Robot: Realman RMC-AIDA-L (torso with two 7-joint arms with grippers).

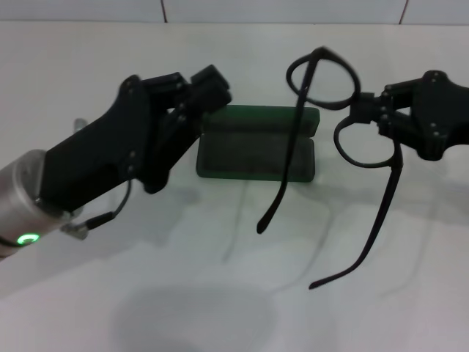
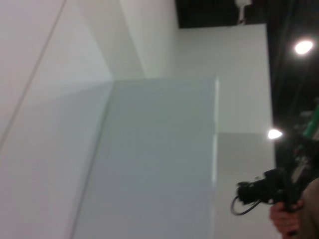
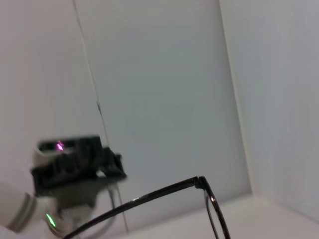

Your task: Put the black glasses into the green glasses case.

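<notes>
- Green case [image 1: 258, 143] lies open on the white table [image 1: 220, 308], its lid raised at the back.
- Right gripper [image 1: 375, 116] is clamped on the bridge of the glasses [image 1: 344, 125], holding them in the air just right of the case, temple arms unfolded and hanging down toward the table.
- Left gripper [image 1: 209, 92] sits at the case's left end; whether its fingers are parted or closed cannot be told.
- In the right wrist view a temple and part of a lens rim show, with the left arm beyond.

My black glasses [image 1: 344, 110] are up in the air, thin frame, arms unfolded and dangling down. The green glasses case [image 1: 256, 143] sits open on the table behind them, lid up.
</notes>
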